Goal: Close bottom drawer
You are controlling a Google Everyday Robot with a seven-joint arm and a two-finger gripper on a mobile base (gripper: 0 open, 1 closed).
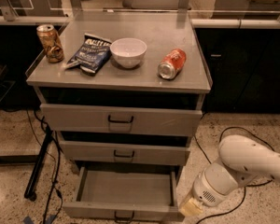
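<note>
The bottom drawer (125, 189) is the lowest of three grey drawers in the cabinet and stands pulled far out, its plain grey tray empty. Its short front panel (98, 211) with a small black handle (123, 215) sits at the bottom edge of the camera view. My white arm (242, 164) comes in from the lower right. My gripper (190, 208) is low, right by the drawer's front right corner, and whether it touches the front panel cannot be told.
The middle drawer (123, 152) and top drawer (121, 119) sit slightly out. On the cabinet top are a brown can (50, 43), a blue chip bag (91, 53), a white bowl (128, 52) and a lying orange can (172, 63). Black cables (46, 162) trail on the floor.
</note>
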